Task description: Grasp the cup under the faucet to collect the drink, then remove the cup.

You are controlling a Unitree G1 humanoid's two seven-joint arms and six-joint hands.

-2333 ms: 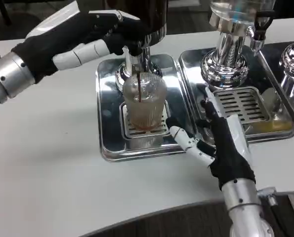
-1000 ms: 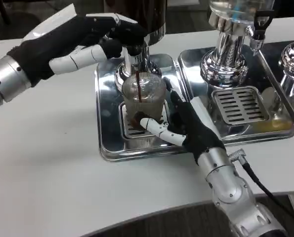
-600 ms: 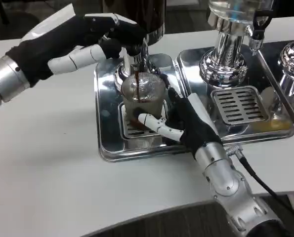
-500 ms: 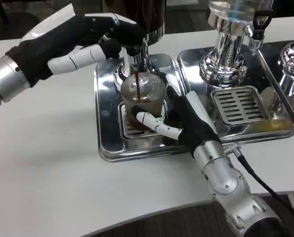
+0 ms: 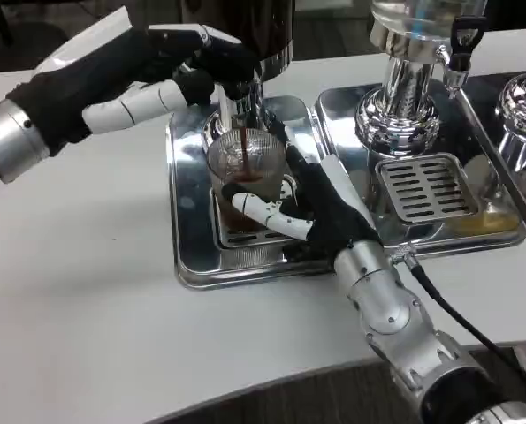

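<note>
A clear ribbed cup stands on the grate of the left steel tray near the counter's far edge, under the faucet; a dark stream falls into it, brown drink low inside. The right hand wraps its side. The left hand presses on the faucet lever

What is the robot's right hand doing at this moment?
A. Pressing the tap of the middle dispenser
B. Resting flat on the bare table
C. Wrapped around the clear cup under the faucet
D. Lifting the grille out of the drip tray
C: the right hand curls its fingers around the ribbed clear cup, which stands on the drip tray while dark drink streams into it and the left hand works the tap.
</note>
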